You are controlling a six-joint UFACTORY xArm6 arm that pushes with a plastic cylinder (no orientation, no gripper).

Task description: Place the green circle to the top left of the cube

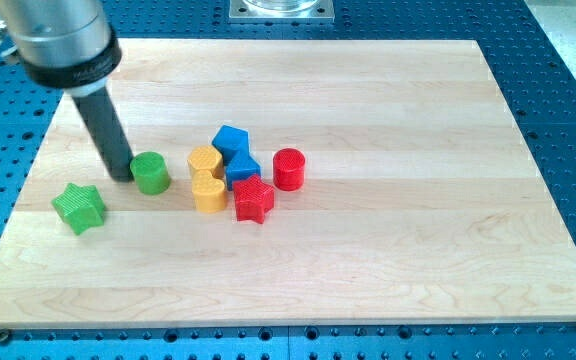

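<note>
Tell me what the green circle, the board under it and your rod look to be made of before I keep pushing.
Green circle: probably plastic, matte, with fine ridged lines on its sides, possibly 3D printed. Board: light wood, smooth, with visible grain and plank seams. Rod: dark, matte, perhaps rubber-coated or plastic; its material is unclear. My tip sits just at the view's left of the green circle.

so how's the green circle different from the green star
The green circle is a round cylinder; the green star has pointed arms. The green circle sits right beside my tip, on its right in the view, while the green star lies apart, lower and further left. The green circle is nearer the yellow blocks than the green star. Both are green and rest flat on the board.
</note>
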